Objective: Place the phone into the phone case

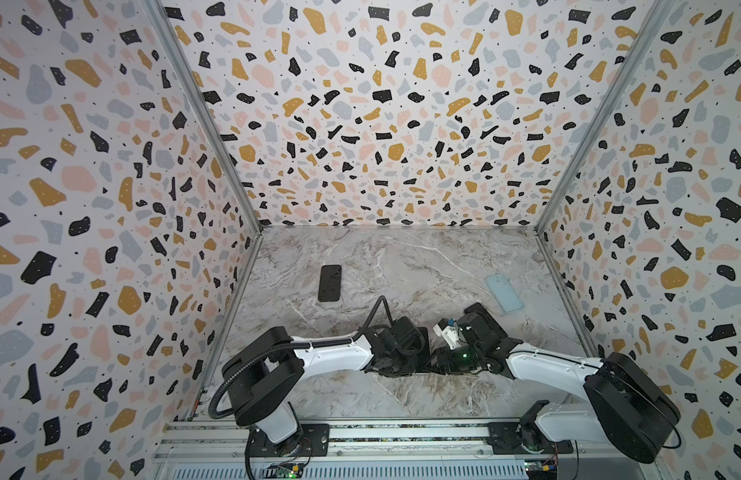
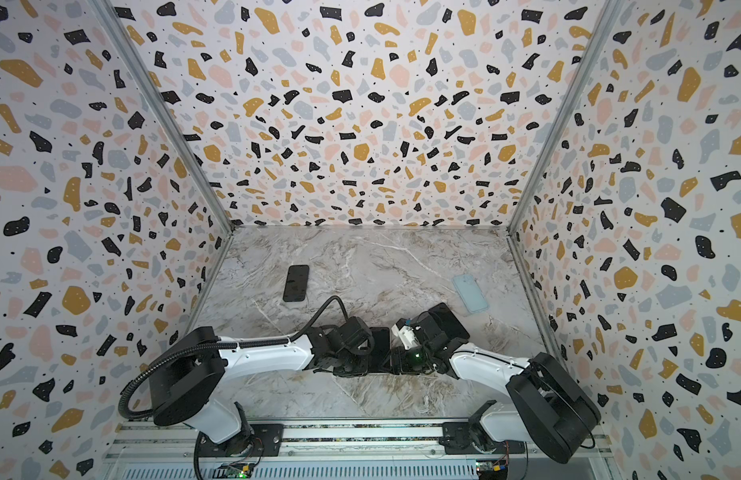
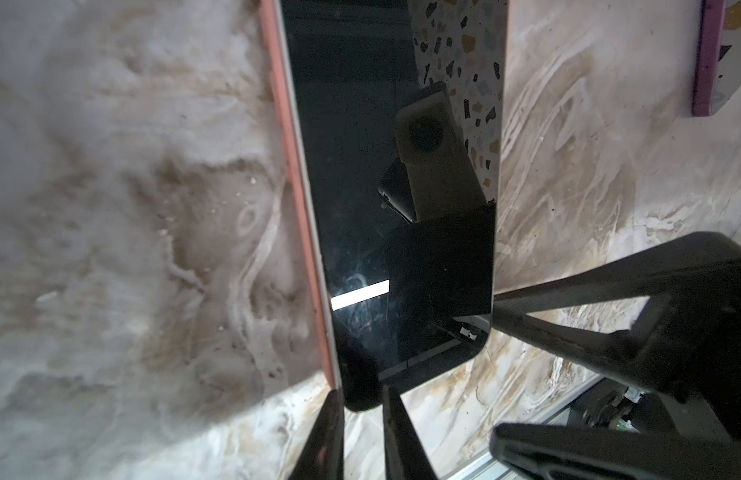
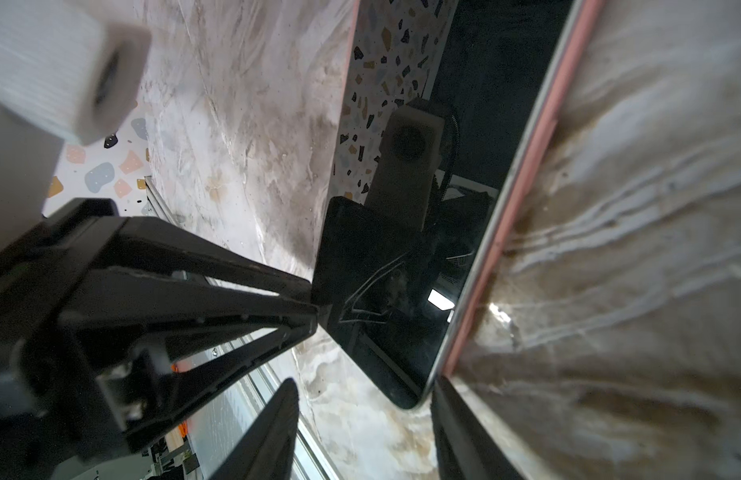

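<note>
The left hand point(image 3: 362, 390) pinches the phone point(image 3: 352, 166) at its corner. The right hand point(image 4: 364, 382), opposite it, stands open, touching the phone's edge.

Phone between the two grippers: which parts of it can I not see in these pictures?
- In the top left view the phone lies mostly under the left arm.
- Left wrist view: its far end is cut off by the picture edge; the pink case shows only as a thin rim.
- Whether the left gripper pinches the corner: unclear, fingertips blurred.
</note>
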You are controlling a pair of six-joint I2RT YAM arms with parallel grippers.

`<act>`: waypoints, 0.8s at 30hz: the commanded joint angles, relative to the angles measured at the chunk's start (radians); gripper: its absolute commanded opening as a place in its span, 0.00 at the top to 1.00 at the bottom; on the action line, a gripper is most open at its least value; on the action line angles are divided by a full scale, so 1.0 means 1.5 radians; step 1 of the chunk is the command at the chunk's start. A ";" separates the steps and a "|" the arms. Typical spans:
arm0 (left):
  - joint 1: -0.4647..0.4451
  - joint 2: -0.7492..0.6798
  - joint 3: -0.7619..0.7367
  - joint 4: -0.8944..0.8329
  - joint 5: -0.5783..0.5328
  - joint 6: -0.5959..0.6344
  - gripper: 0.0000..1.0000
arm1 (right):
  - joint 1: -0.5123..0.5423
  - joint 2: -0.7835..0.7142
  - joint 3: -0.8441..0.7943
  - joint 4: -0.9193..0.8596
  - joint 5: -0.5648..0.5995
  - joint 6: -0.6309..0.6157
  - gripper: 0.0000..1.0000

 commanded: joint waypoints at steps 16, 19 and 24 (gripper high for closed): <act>-0.005 0.041 -0.023 0.054 0.007 0.012 0.98 | 0.020 0.006 -0.003 0.034 -0.012 0.016 0.52; -0.005 0.045 -0.027 0.058 0.009 0.011 0.99 | 0.021 0.006 -0.002 0.036 -0.012 0.018 0.53; -0.005 0.053 -0.030 0.069 0.012 0.010 1.00 | 0.023 0.006 -0.002 0.037 -0.012 0.020 0.53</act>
